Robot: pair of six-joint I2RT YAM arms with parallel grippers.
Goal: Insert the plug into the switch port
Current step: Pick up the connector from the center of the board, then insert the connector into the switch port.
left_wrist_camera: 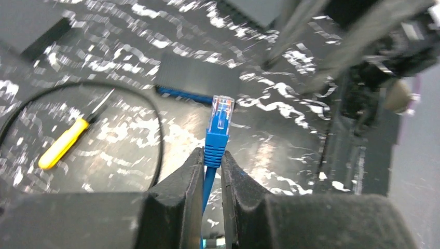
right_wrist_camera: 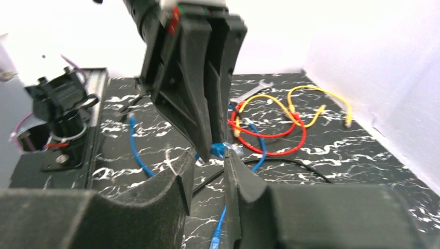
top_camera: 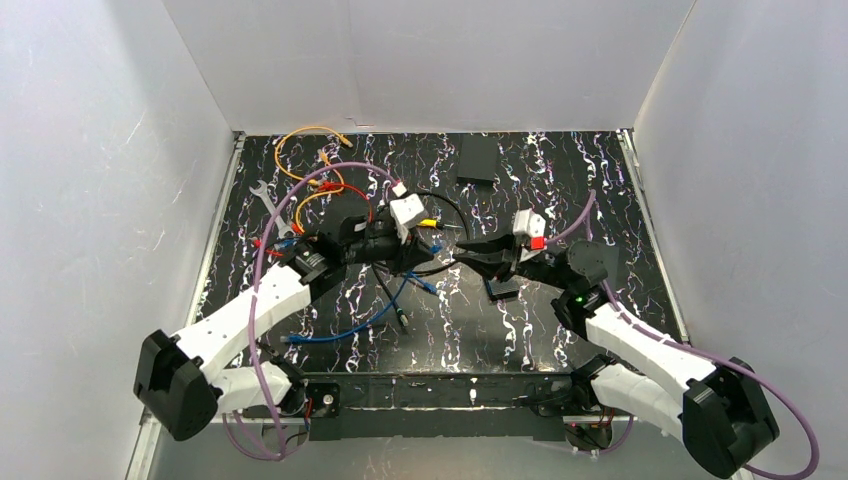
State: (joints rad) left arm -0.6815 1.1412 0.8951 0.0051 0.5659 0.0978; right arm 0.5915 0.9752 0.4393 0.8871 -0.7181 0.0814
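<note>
Nearest the lens in the left wrist view, the left gripper has its two dark fingers pressed together on the boot of the blue plug. The plug's clear tip points straight out beyond the fingertips, and the blue cable runs back between them.

Left of this grip, a yellow-handled screwdriver lies flat on the marbled black table, inside the curve of a black cable.

Top view, from left to right:
- A wrench lies near the table's left edge.
- A yellow cable is looped at the back left corner, with a red cable just beside it.
- The two grippers meet tip to tip over the table's middle, where the plug is held.
- A black box lies at the back of the table, well apart from the plug.
- The switch, a small black block, lies on the table under the right arm's forward end.

Right wrist view: the right gripper has its fingers standing apart. The plug sits just above the gap and the cable runs down through it. Whether either finger touches the cable cannot be told.
</note>
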